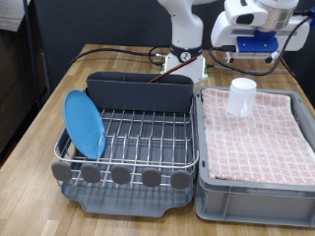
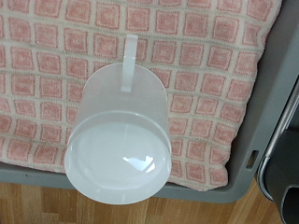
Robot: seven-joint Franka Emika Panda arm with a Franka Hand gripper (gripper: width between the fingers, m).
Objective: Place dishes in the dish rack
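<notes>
White cup [image 2: 121, 135] sitting mouth-down on the pink checked cloth [image 2: 56, 56] in the grey crate [image 1: 258, 187], filling the wrist view. Claw [image 1: 258, 41] hovering above it, fingers wide open. Blue plate [image 1: 85, 124] standing in the dish rack [image 1: 128, 138] on the table [image 1: 39, 118].

You can't see the gripper's fingers in the wrist view. The exterior view's top edge cuts off the arm [image 1: 187, 20], and the wrist view crops the dish rack [image 2: 285, 154] to a sliver.
</notes>
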